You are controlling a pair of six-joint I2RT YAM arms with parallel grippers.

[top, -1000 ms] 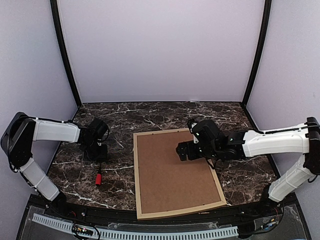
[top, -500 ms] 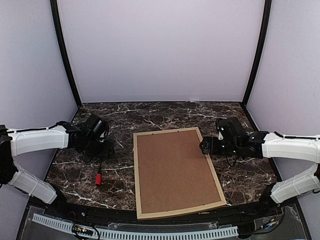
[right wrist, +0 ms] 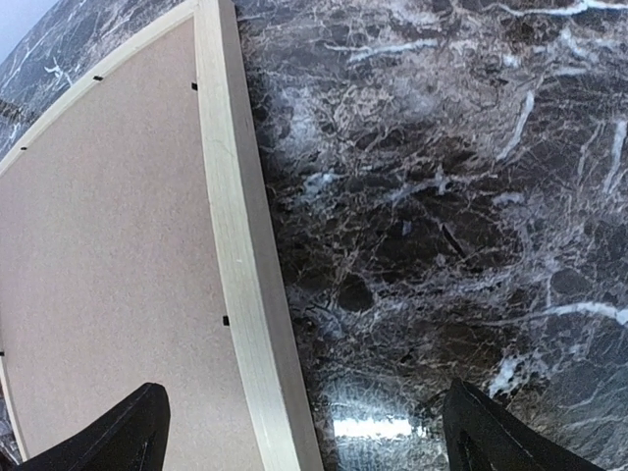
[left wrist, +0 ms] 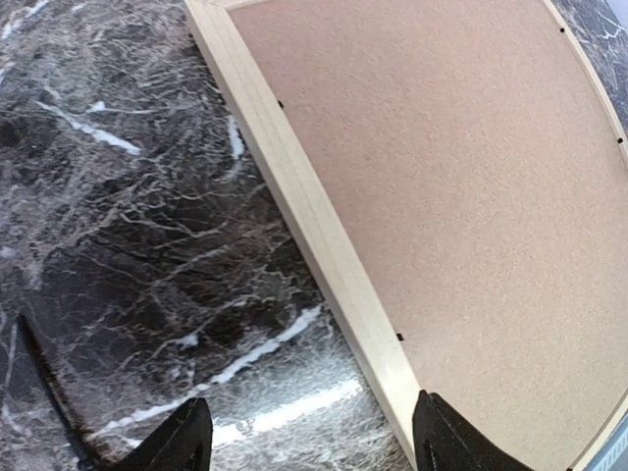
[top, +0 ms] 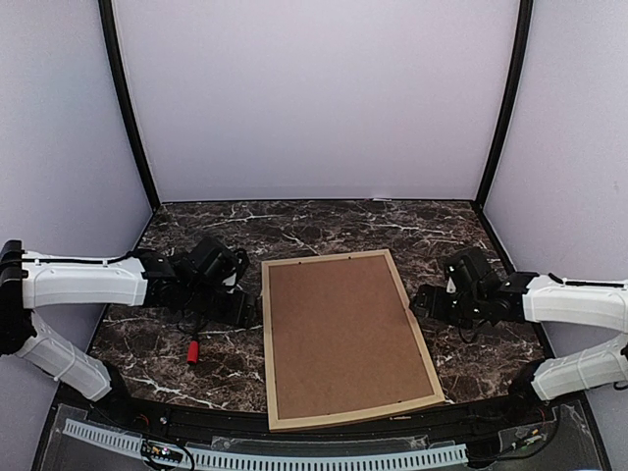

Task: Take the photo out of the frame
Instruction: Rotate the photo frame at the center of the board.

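Currently the frame (top: 266, 343) lies back side up on the dark marble worktop (top: 324, 221), its pale wood moulding enclosing a brown backing board (top: 343, 334), with small black tabs (left wrist: 399, 338) along the inner edge. The photo cannot be seen, as the board fills the opening. The left tool (top: 238, 308) sits low just beside the frame's left rail, fingers apart. The right tool (top: 422, 302) sits just beside the right rail, fingers spread wide. A small red-and-black object (top: 193, 350) lies left of the frame.
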